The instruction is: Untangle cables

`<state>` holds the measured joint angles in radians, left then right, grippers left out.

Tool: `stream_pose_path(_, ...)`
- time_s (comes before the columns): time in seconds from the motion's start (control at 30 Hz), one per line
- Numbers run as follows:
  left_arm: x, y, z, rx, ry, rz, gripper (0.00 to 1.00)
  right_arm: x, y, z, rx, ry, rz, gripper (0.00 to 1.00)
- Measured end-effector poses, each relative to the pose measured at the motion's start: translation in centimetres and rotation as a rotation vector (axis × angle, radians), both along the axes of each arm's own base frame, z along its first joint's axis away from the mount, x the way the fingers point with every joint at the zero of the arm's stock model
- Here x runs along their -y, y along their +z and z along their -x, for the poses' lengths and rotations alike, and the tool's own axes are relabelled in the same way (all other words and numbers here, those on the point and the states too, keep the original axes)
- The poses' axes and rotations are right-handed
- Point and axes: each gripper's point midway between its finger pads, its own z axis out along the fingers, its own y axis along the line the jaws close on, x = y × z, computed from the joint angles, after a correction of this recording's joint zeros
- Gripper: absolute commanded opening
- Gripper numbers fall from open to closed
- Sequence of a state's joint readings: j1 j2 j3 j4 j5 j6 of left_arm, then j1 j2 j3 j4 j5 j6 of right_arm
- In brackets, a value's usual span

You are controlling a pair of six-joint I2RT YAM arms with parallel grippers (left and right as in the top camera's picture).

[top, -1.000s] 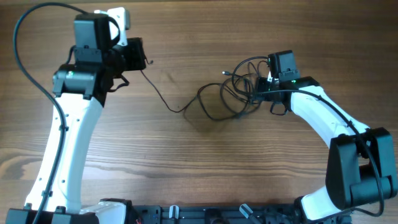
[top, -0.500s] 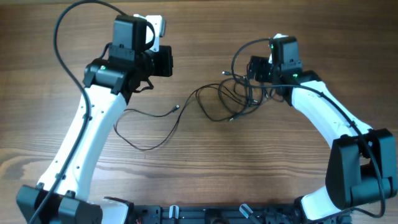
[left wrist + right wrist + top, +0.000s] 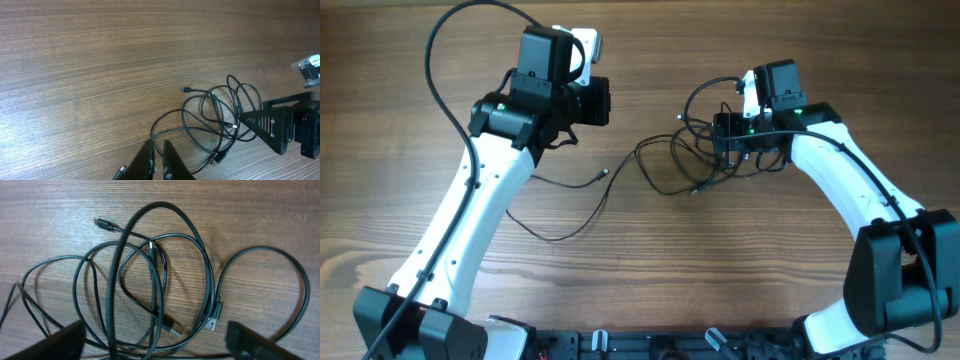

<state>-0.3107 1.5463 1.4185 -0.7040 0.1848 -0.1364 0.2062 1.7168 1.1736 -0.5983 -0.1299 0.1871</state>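
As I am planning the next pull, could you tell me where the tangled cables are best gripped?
Probably at the loose plug end sticking out of the cables at the pile's edge: it lies flat on the table, no strand crossing it. Come from straight above, jaws astride the wire.

Thin black cables lie in overlapping loops on the brown wood-grain surface. One small black plug points out at the far left, and a silver-tipped plug rests nearer. The end effector is spread wide, its dark fingers in the near corners with the tangle between them.
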Motion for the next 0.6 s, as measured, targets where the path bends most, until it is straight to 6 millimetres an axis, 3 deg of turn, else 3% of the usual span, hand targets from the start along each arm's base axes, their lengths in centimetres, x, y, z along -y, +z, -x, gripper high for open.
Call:
stream_pose_path(0.03, 0.0, 0.0, 0.0, 0.0, 0.0, 0.0, 0.08, 0.0, 0.0, 0.0, -0.004, -0.015, -0.004, 0.74)
stream_pose_path(0.1, 0.0, -0.1, 0.1, -0.004, 0.0, -0.001, 0.08, 0.1, -0.2, 0.1, -0.013, -0.037, -0.011, 0.56)
stream_pose_path(0.17, 0.0, -0.1, 0.1, -0.005, 0.0, -0.002, 0.08, 0.2, -0.5, 0.4, -0.027, -0.059, -0.016, 0.17)
stream_pose_path(0.2, 0.0, -0.1, 0.1, -0.007, 0.0, -0.002, 0.08, 0.2, -0.6, 0.5, -0.029, -0.062, -0.017, 0.05)
stream_pose_path(0.4, -0.1, -0.6, 0.3, -0.017, 0.0, -0.006, 0.09, -0.6, -0.1, -0.4, 0.004, -0.073, -0.071, 0.04)
stream_pose_path(0.5, -0.3, -3.5, 1.4, -0.084, -0.006, -0.019, 0.09, -0.7, 0.9, -0.2, 0.003, -0.071, -0.078, 0.04)
stream_pose_path(0.53, 0.0, -4.0, 1.5, -0.088, -0.018, -0.005, 0.1, -0.6, 1.8, -0.2, 0.012, -0.072, -0.077, 0.05)
stream_pose_path(0.6, 1.1, -5.5, 2.1, -0.103, -0.064, 0.047, 0.11, 0.0, 7.1, -0.4, 0.112, -0.089, -0.069, 0.04)
